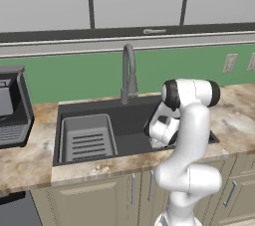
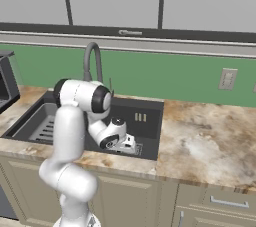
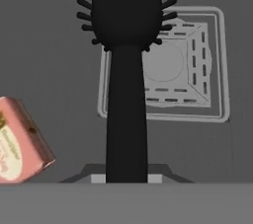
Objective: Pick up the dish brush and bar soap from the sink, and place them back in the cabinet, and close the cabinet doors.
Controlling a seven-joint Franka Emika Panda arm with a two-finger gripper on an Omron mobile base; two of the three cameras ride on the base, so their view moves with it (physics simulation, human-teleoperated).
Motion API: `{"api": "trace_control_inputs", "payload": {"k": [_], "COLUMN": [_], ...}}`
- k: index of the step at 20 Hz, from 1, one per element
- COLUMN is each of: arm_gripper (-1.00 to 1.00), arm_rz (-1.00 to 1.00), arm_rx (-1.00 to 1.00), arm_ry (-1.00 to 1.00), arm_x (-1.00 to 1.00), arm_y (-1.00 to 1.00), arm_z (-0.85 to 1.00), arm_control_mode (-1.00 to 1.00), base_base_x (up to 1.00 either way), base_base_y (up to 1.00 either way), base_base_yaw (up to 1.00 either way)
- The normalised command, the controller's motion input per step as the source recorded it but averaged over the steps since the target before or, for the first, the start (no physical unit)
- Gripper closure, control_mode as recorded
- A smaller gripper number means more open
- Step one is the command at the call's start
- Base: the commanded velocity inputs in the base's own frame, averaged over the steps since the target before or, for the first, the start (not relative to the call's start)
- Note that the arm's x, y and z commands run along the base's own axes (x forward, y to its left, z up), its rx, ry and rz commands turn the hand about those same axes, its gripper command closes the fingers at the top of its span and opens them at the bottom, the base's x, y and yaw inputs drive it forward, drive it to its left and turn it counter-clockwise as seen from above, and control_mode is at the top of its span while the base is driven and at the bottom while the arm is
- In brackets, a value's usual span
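- The gripper (image 3: 127,178) is closed on the handle of the dish brush (image 3: 126,70) — the black handle rises from between the finger tips in the hand view, its tufted head lying over the square drain grate (image 3: 183,65).
- The bar soap (image 3: 17,141), a pink block with a pale label, lies on the floor of the sink (image 1: 130,128), just beside the brush handle.
- The arm reaches down into the sink's right half — the ribbed tray insert (image 1: 87,139) sits in the left half, the gooseneck faucet (image 1: 128,73) behind.
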Motion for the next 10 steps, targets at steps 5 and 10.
{"api": "trace_control_inputs", "payload": {"k": [5,10], "arm_gripper": [1.00,1.00], "arm_rz": [0.00,0.00], "arm_rx": [0.00,0.00], "arm_ry": [0.00,0.00], "arm_x": [-0.08,-0.07], "arm_y": [0.00,0.00], "arm_z": [0.18,0.21], "arm_control_mode": [-1.00,-1.00], "base_base_x": [0.00,0.00], "base_base_y": [0.00,0.00], "base_base_yaw": [0.00,0.00]}}
